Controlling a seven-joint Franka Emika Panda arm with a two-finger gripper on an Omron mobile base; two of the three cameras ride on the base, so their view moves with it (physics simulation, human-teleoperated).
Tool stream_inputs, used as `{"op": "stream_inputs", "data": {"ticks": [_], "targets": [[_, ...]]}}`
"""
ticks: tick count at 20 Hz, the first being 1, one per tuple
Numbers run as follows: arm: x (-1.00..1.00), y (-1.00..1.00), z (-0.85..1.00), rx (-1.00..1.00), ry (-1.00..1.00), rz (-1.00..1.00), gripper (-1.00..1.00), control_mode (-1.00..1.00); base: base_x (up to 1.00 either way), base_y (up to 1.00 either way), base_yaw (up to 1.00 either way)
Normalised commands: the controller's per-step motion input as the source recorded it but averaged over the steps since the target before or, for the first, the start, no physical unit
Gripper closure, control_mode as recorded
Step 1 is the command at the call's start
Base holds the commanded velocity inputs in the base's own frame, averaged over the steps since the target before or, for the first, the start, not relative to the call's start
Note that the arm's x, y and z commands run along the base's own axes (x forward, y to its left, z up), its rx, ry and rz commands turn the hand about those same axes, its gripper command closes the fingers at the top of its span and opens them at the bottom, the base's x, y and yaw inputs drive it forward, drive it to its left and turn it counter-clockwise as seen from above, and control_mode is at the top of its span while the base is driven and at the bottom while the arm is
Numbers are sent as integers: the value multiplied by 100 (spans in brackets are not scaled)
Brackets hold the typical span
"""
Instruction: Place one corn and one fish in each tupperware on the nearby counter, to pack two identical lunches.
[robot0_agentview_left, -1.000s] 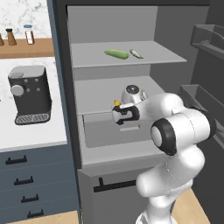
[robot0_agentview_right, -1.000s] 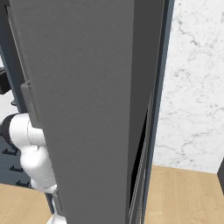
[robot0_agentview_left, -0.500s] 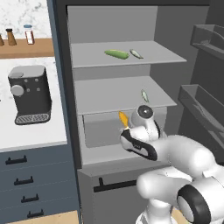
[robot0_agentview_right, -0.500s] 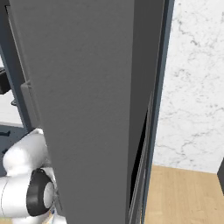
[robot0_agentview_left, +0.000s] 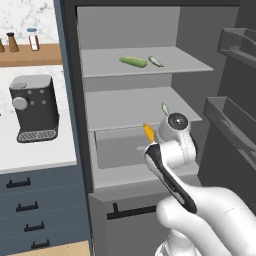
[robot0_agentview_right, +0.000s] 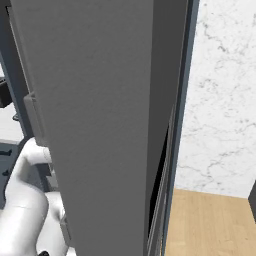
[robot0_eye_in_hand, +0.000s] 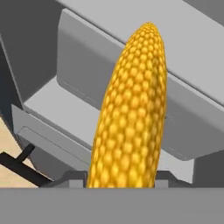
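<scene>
We see the two-finger gripper (robot0_eye_in_hand: 120, 183) clenched on the bright yellow-orange corn cob (robot0_eye_in_hand: 129, 113), which juts straight out past its fingertips.

L base cam: behind arm (robot0_agentview_left: 200, 210), looks fwd & down into open fridge (robot0_agentview_left: 135, 107); counter (robot0_agentview_left: 35, 155) at 9 o'clock, door bins at 3. R base cam: v. close to fridge door's (robot0_agentview_right: 100, 120) outer face, marble wall (robot0_agentview_right: 220, 95) at 3, wood floor at 5. Both share the arm. Hand cam: along the yellow corn (robot0_eye_in_hand: 131, 113), close up, drawer front (robot0_eye_in_hand: 87, 65) behind at 12.
</scene>
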Motion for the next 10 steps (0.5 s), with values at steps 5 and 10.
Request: {"op": "stream_inputs", "data": {"ticks": [5,10], "targets": [[-80,0,71,0,11,-3,100,-100,0,0,0],[-94,23,21,-1,-1,0,100,-100,0,0,0]]}}
